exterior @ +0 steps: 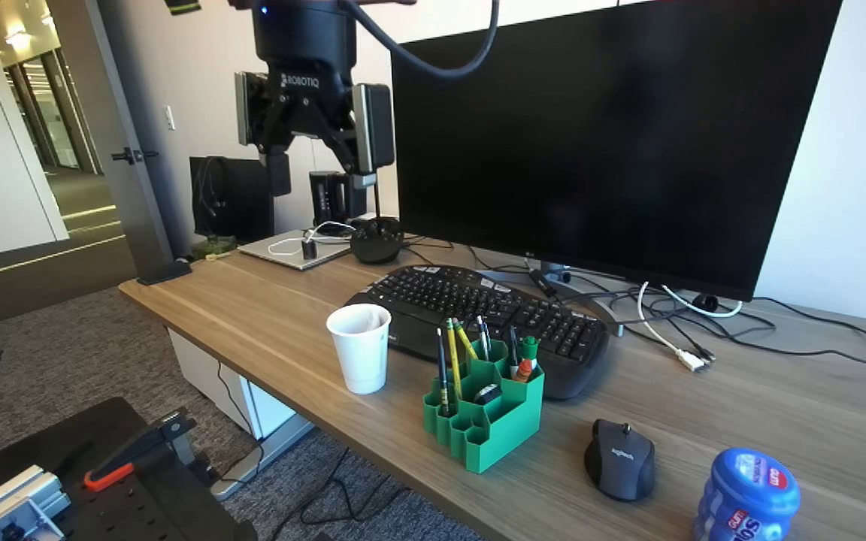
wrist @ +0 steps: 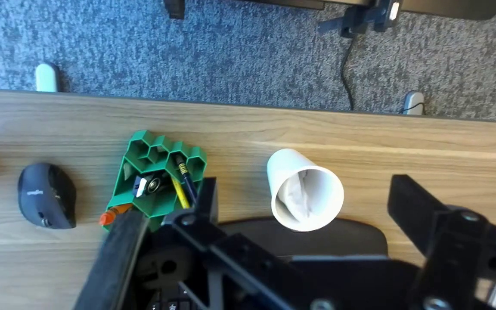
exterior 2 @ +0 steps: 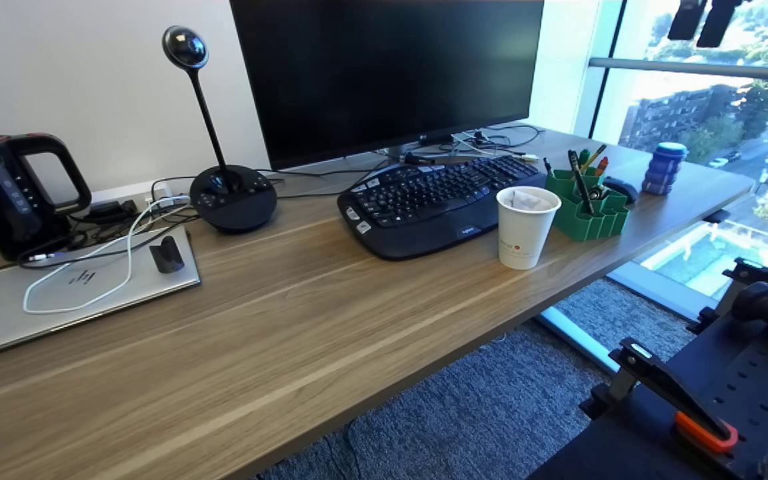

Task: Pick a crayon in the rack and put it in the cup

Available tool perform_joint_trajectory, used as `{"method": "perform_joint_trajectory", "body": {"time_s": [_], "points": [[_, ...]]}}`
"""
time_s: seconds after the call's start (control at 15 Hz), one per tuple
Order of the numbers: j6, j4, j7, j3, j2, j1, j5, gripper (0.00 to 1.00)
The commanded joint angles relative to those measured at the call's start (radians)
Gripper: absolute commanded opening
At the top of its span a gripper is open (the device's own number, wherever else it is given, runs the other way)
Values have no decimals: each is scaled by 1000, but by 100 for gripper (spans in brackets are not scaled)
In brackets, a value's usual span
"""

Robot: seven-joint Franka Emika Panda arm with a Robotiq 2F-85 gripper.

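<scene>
Crayon (wrist: 114, 213) first: narrow the hand (exterior: 318, 186) before going in

The hand hangs well above the table (exterior 2: 291, 320), its fingers (exterior: 278, 174) set wide apart and nothing between them. The orange crayon leans in the green rack (exterior: 510, 430), which stands near the table's front edge, toward the corner with the blue can (exterior 2: 665, 170); its slot is on the rack's side facing the can and the back edge, with only a short end showing. The white cup (exterior: 361, 361) stands just beside the rack, near the front edge but farther from that corner.

Picking seems the step now. Carry the hand along the front edge toward that corner, stop above the crayon, and bring the jaws closer before descending: a green-topped marker (exterior: 528, 348) stands right beside it and would probably be knocked. In the wrist view a finger hides part of the rack, so check alignment from an exterior view. Lift the crayon clear of the yellow pencils (exterior: 453, 361), then release low over the cup's mouth.
</scene>
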Motion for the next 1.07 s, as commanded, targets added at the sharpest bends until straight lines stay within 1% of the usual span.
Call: {"method": "perform_joint_trajectory", "body": {"time_s": [0.0,0.2,0.6,1.0], "points": [[118,-3,60,24,31,-38,-114,100],[159,13,109,18,69,-56,-157,100],[156,49,174,9,127,-83,-138,100],[163,111,253,1,182,-111,-125,100]]}}
